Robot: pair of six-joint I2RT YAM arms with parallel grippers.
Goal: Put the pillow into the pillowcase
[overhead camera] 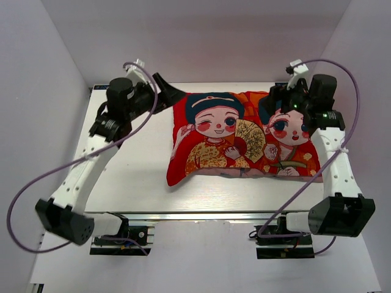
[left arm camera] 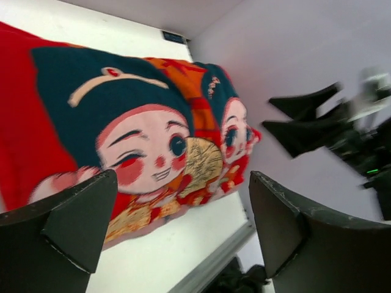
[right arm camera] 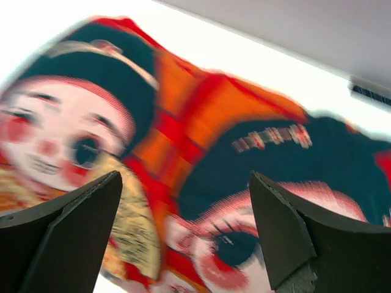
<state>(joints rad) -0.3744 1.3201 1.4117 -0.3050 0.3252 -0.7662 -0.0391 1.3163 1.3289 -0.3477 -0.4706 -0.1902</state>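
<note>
Pillowcase (overhead camera: 244, 137) lies flat on table (overhead camera: 128, 177), print up, long axis left to right. It looks plump and no white pillow shows, so the pillow is probably already inside.

Left gripper (overhead camera: 174, 93) is just off the far-left corner, jaws wide, empty. Right gripper (right arm camera: 184, 183) hangs over the far-right end, jaws wide, empty, and is the nearer to the cloth.

Top view gives most of the outline; I can't tell which end is the open one. Left wrist view looks along the case to the right arm's spread fingers. Right wrist view shows blurred print.
</note>
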